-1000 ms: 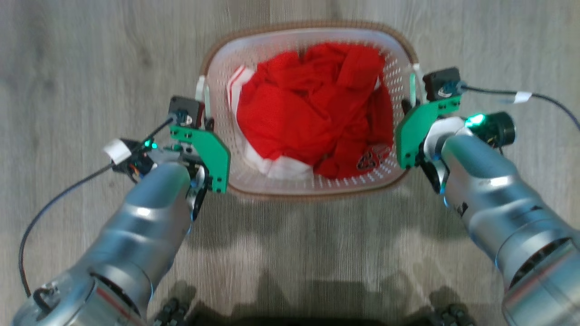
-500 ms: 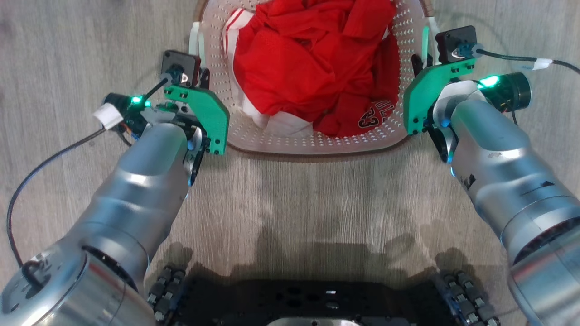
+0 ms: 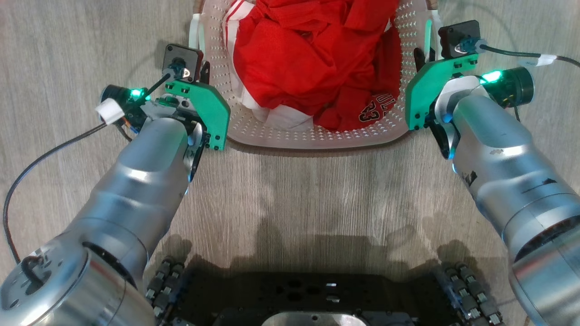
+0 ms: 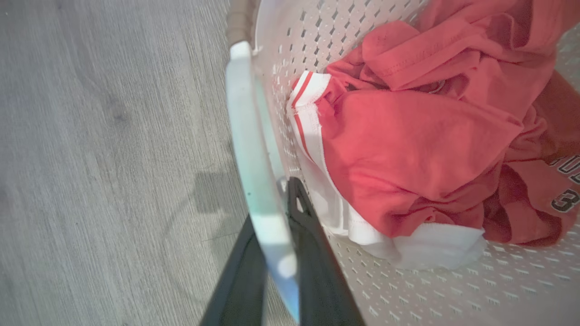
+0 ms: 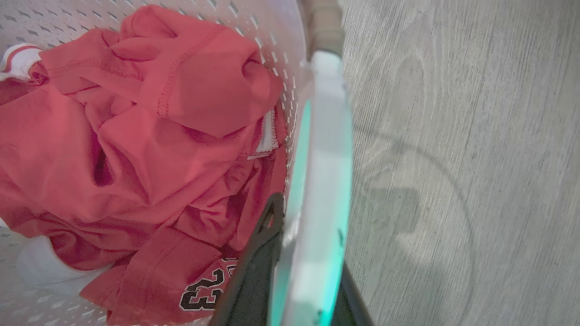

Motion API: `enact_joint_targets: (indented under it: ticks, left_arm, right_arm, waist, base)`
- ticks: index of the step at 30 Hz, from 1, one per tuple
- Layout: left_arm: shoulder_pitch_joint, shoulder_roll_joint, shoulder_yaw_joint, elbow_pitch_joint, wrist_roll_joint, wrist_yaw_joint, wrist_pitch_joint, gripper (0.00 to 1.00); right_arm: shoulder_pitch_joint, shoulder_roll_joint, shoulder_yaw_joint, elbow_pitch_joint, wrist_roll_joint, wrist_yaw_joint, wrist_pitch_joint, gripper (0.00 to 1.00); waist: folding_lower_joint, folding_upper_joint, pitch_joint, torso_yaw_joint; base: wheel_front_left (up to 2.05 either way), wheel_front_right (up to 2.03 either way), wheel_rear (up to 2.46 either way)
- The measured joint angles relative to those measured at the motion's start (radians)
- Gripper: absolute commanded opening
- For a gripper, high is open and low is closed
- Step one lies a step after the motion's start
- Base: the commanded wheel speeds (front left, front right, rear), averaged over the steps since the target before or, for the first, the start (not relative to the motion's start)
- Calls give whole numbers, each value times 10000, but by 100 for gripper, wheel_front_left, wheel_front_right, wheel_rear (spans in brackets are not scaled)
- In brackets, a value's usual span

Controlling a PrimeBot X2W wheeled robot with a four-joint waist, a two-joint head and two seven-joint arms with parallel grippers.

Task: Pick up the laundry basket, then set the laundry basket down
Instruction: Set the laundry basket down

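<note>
Left wrist view has the left tool (image 4: 272, 217) pinching the left handle (image 4: 251, 149) of the basket (image 4: 408, 290), one dark finger outside the white loop and one inside against the perforated wall. Gripping the handle rather than the thin wall gives a firm bar to lift by. Between the arms in the head view, the basket sits centred ahead of the robot's base (image 3: 312, 294), over the wood floor (image 3: 317, 194), with its far part cut off by the top edge. I cannot tell whether its bottom is clear of the floor. Red clothes (image 3: 312, 54) lie heaped inside, so the load is soft and may shift, a reason to hold both sides level. On the right, the right tool (image 5: 308, 235) is clamped on the right handle (image 5: 324, 158), a finger on each side. Holding opposite handles spreads the weight evenly and stops the basket tipping. By my reading the pick-up is in hand and the set-down is not yet done.
</note>
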Motion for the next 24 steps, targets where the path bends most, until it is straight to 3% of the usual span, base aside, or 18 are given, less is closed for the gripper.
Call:
enact_joint_targets:
  ticks: [13, 14, 15, 16, 17, 19, 24]
  left_arm:
    - [-164, 12, -284, 4, -150, 79, -61, 0]
    - [-164, 10, -291, 2, -196, 79, -59, 12]
    - [-164, 10, -305, 0, -221, 86, -17, 33]
    - [-164, 13, -332, 13, -222, 100, 59, 49]
    - [-164, 31, -351, 23, -234, 104, 117, 100]
    - [-164, 50, -368, 21, -268, 125, 144, 100]
    - [-164, 54, -472, 25, -357, 186, 176, 100]
  right_arm:
    - [-26, -19, -46, -52, 2, 0, -86, 0]
    - [-26, -19, -48, -52, 2, 0, -86, 0]
    - [-26, -19, -50, -48, 2, 0, -86, 4]
    - [-26, -21, -48, -52, 0, 0, -84, 20]
    - [-30, -25, -35, -54, -38, 0, -84, 35]
    - [-15, -36, 29, -31, -173, 2, -75, 100]
    - [-12, -35, 38, -36, -171, 2, -35, 100]
  waist:
    - [0, 0, 227, -2]
    - [-1, 0, 222, 2]
    - [0, 0, 211, 7]
    - [0, 0, 197, 11]
    - [0, 0, 180, 14]
    - [-1, 0, 137, 17]
    - [-1, 0, -66, 10]
  base:
    - [0, 0, 0]
    - [0, 0, 0]
    - [0, 0, 0]
    - [0, 0, 0]
    - [0, 0, 0]
    - [0, 0, 0]
    - [0, 0, 0]
